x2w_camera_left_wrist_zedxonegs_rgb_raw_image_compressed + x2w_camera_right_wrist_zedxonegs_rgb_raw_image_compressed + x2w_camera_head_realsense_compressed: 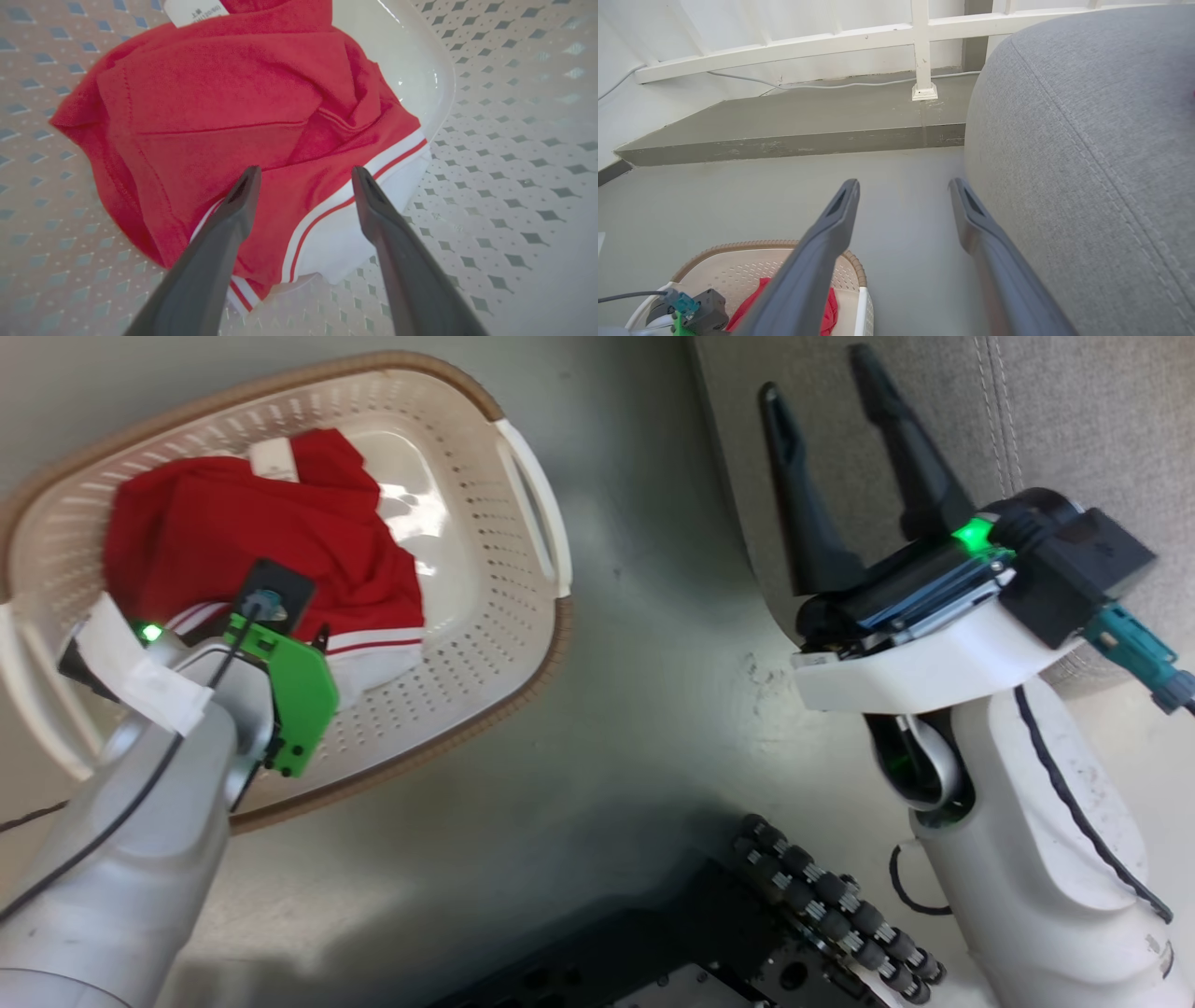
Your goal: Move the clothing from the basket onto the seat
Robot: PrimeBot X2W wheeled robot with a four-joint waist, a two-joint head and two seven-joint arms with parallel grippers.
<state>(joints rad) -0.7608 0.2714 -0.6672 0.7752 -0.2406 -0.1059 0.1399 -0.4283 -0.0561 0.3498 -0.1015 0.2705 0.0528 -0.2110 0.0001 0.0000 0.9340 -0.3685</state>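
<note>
The clothing (pixel 224 102) lies crumpled in the bottom of the basket (pixel 485 457), a heap of soft red fabric with stitched seams and folds. Along its near edge runs a broad white hem band (pixel 345 228) crossed by a thin red stripe, and a white tag (pixel 194 11) with small print, too small to read, shows at its far edge. The heap covers much of the basket's smooth cream base and part of the perforated wall, under the brown woven-look rim. The basket stands on the grey floor (pixel 635 709), well apart from the grey upholstered seat (pixel 1074 411), with bare floor between them. The left gripper (pixel 306 175) reaches down into the basket with its two dark fingers spread wide over the striped hem; it grips nothing, and whether the tips touch the fabric cannot be told. The right gripper (pixel 814 375) hangs just beside the seat's rounded, seam-stitched edge, its fingers likewise spread wide and empty. In the right wrist view a white railing (pixel 920 28) and a raised grey step (pixel 794 140) stand beyond the floor.
</note>
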